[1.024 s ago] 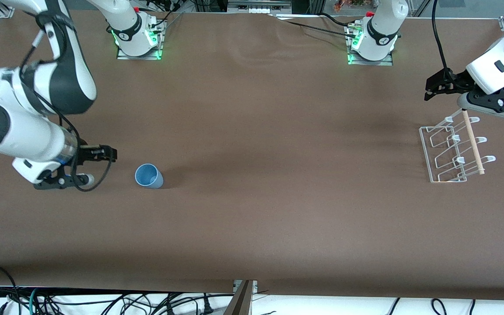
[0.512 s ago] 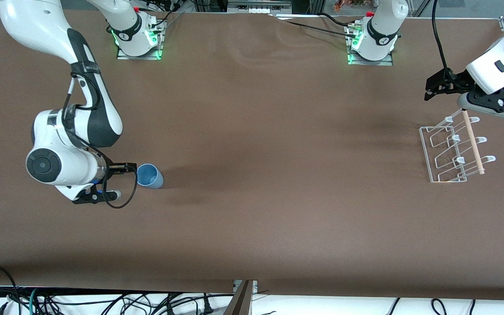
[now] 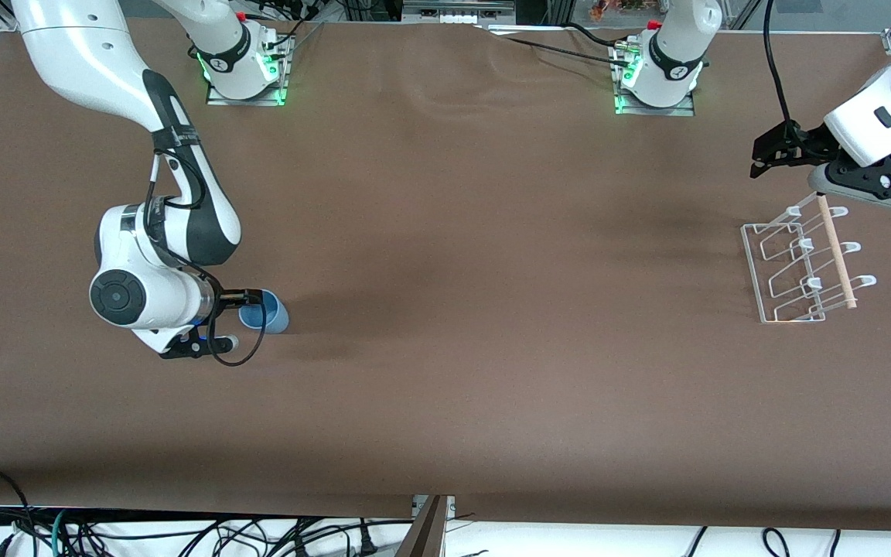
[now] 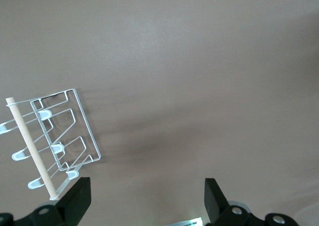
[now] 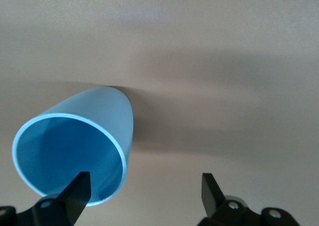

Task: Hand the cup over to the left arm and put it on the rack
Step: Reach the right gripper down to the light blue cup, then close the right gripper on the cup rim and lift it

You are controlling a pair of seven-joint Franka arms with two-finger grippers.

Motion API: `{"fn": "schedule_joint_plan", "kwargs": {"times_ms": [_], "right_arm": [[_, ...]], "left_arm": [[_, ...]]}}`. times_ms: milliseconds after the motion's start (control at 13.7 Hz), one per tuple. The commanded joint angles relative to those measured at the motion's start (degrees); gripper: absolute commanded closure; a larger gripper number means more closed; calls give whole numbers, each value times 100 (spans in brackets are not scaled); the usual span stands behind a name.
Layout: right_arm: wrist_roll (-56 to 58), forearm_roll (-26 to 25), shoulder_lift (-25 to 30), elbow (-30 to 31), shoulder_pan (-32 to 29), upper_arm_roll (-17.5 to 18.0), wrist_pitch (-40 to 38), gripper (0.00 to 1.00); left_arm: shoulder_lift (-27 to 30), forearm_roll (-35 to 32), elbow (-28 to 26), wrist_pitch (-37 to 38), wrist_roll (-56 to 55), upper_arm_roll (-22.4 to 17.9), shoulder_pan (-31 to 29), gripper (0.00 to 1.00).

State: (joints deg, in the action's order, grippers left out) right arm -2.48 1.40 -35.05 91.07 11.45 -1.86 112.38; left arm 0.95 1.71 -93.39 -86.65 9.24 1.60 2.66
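The cup stood upright on the table, toward the right arm's end and about midway between the table's edge by the robot bases and its edge by the front camera. The right gripper was low at the cup's rim, on the side toward the right arm's end of the table. Its fingers were spread wide and had not clamped on anything; in the right wrist view one finger overlapped the cup's open mouth while the other finger was clear of the cup over bare table.

The rack sat near the table's edge at the left arm's end, with its wooden dowel lying across the top of its wire loops. The left arm waited there, and the left gripper hung over the table just beside the rack, on the side toward the robot bases. Its fingers were spread apart and held nothing; the left wrist view showed the rack and dowel below them.
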Motion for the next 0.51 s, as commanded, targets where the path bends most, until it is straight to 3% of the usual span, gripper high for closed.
{"fn": "schedule_joint_plan", "kwargs": {"times_ms": [0,73,146,439], "right_arm": [[-60,80,15,104,6,1,161,48],[-60,89,15,104,-2,1,153,63],[-69,89,15,104,-2,1,152,71],[-69,229,15,104,-11,1,152,75]], "left_arm": [[-25,14,119,69,-54,-20,41,0],[-25,14,119,69,-54,-20,41,0],[-25,14,119,69,-45,-20,41,0],[-25,14,119,69,-54,-20,41,0]]}}
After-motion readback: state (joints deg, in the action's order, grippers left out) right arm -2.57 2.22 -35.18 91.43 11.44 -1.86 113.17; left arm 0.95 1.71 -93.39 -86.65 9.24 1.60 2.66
